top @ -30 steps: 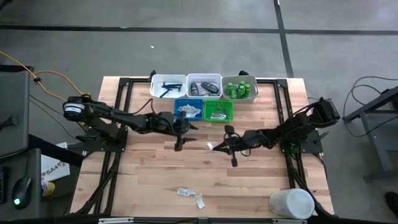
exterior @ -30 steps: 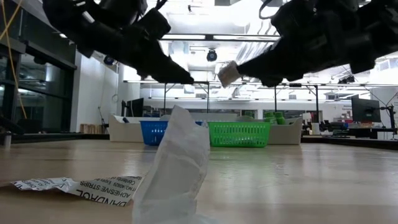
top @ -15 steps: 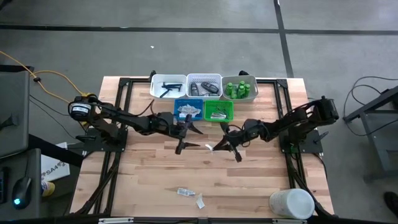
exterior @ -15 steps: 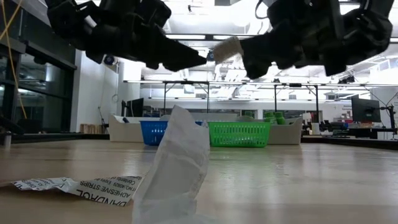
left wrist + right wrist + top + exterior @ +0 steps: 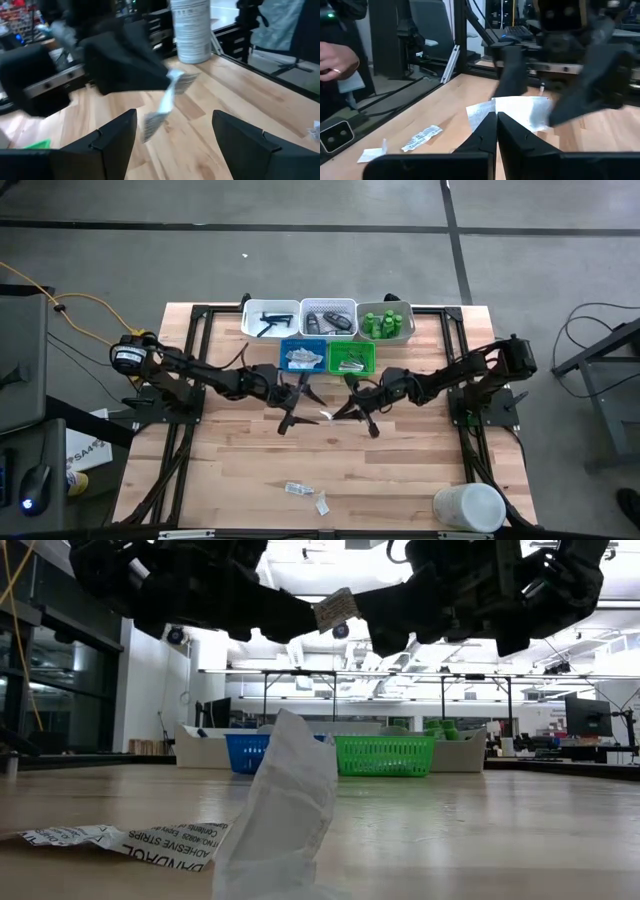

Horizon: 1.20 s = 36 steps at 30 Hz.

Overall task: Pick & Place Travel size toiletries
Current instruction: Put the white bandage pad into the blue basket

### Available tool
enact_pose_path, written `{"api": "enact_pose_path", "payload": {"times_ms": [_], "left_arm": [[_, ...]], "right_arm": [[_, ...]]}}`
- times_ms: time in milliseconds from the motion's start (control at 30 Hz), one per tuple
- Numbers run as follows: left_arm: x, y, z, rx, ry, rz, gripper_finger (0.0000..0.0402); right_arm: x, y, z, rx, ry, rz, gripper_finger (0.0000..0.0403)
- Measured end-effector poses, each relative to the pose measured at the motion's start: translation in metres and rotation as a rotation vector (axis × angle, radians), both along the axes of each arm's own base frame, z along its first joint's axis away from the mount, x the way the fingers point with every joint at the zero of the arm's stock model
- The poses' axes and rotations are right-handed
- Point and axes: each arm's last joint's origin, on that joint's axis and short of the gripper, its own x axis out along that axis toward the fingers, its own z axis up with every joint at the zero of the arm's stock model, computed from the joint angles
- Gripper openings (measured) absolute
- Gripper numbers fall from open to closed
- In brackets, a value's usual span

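Both arms are dark — near black, built of slim jointed links with bulkier housings at the joints. The left arm carries a round grey-and-white cap at its base. Each pincer has two flat, wedge-shaped matte black fingers — the right arm looks alike.

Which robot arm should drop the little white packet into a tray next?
Probably the left. The right gripper is shut on the white packet, held above the table close to the blue tray and green tray. The left gripper is open in front of the packet, holding nothing.
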Motion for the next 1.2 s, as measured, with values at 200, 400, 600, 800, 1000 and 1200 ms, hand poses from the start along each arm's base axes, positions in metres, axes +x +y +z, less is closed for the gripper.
{"api": "enact_pose_path", "payload": {"times_ms": [200,400,600,800,1000,1200], "left_arm": [[-0.0001,-0.0031,0.0004,0.005,-0.006,-0.01,0.026],[-0.0001,-0.0029,-0.0001,-0.002,0.001,-0.007,0.0258],[0.0001,-0.0018,-0.0001,-0.023,0.01,0.019,0.0216],[0.0,-0.0014,-0.0018,-0.02,0.027,0.035,0.0135],[0.0,-0.0014,-0.0022,-0.02,0.033,0.035,0.0043],[-0.0002,-0.0006,-0.0044,-0.016,0.056,0.055,0.0006]], "right_arm": [[0.0007,-0.0038,-0.0002,0.008,0.006,-0.058,0.0003],[0.0011,-0.0046,0.0005,0.008,0.0,-0.09,0.0003],[0.0013,-0.0052,0.0005,0.008,0.001,-0.115,0.0003],[0.0014,-0.0057,0.0004,0.008,0.001,-0.132,0.0003],[0.0016,-0.0057,0.0005,0.008,0.002,-0.132,0.0003],[0.0015,-0.0059,-0.0011,0.015,0.021,-0.14,0.0003]]}}
